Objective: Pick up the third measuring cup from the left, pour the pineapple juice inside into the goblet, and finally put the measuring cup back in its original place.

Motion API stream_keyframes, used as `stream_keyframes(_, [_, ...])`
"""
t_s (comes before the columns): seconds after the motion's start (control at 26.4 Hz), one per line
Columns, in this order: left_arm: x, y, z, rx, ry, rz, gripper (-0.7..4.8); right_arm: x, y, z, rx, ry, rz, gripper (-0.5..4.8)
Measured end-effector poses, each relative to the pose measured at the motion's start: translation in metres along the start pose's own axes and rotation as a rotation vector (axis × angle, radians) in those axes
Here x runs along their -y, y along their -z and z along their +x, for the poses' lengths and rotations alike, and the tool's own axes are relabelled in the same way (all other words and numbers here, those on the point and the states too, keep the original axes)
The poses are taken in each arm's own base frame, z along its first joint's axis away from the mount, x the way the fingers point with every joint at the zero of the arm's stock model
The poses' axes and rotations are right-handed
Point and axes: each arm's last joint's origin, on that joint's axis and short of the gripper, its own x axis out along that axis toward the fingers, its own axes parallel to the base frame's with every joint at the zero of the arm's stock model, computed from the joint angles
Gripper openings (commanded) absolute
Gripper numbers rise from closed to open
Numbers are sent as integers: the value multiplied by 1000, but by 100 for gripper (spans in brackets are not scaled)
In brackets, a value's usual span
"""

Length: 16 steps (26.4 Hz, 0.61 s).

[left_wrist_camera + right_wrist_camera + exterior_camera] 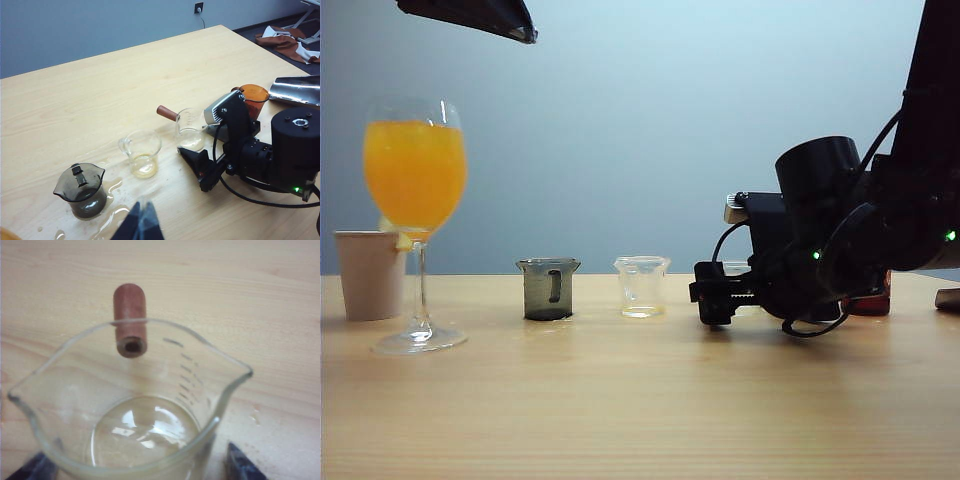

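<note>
- tabletop (640,400), wet spills by the cups
- right gripper (192,167) low on tabletop, fingers spread either side of third measuring cup (190,129), apart from it
- goblet (416,200) far left, orange-filled
- left gripper (141,222) raised; fingers closed, empty

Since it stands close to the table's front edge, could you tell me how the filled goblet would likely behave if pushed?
The goblet looks top-heavy: orange liquid fills its bowl above a thin stem, so a push up high would probably tip it. It appears to be thin glass, likely fragile. Filled nearly to the rim, it would probably slosh.
</note>
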Motion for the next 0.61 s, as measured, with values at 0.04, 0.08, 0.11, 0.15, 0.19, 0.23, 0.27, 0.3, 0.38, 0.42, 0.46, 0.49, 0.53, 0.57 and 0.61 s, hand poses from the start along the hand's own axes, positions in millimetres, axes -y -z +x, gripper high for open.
stream_keyframes(0.04, [0, 0, 0, 0, 0, 0, -5, 0, 0, -2, -4, 1, 0, 431])
stream_keyframes(0.08, [0, 0, 0, 1, 0, 0, -5, 1, -1, -9, -17, 2, -1, 431])
stream_keyframes(0.11, [0, 0, 0, 1, -1, 0, -5, 2, -2, -11, -25, 2, -3, 431])
stream_keyframes(0.15, [0, 0, 0, 1, -1, 0, -5, 2, -3, -13, -28, 2, -3, 431])
stream_keyframes(0.19, [0, 0, 0, 1, 0, 0, -5, 2, -3, -16, -35, 2, -4, 427])
stream_keyframes(0.23, [0, 0, 0, 1, 0, 0, -5, 3, -3, -20, -43, 3, -5, 405])
stream_keyframes(0.27, [0, 0, 0, 2, 0, 0, -5, 4, -3, -24, -51, 3, -6, 370])
stream_keyframes(0.3, [0, -1, -1, 4, 0, -1, -5, 5, -2, -29, -62, 4, -7, 313])
stream_keyframes(0.38, [-1, -2, -3, 11, 0, -3, -5, 6, -2, -37, -73, 5, -9, 143])
stream_keyframes(0.42, [-1, -3, -6, 20, 1, -4, -5, 7, -3, -42, -80, 6, -10, 63])
stream_keyframes(0.46, [-2, -4, -9, 30, 1, -7, -5, 7, -5, -46, -83, 6, -10, -10])
stream_keyframes(0.49, [-2, -5, -12, 39, 1, -9, -5, 8, -7, -50, -83, 5, -10, -3])
stream_keyframes(0.53, [-3, -7, -16, 51, 1, -11, -5, 8, -9, -56, -86, 3, -11, -5])
stream_keyframes(0.57, [-4, -8, -20, 61, 2, -12, -5, 9, -12, -61, -92, 3, -15, -5])
stream_keyframes(0.61, [-6, -10, -29, 73, 2, -4, -5, 10, -19, -71, -109, 1, -13, -5])
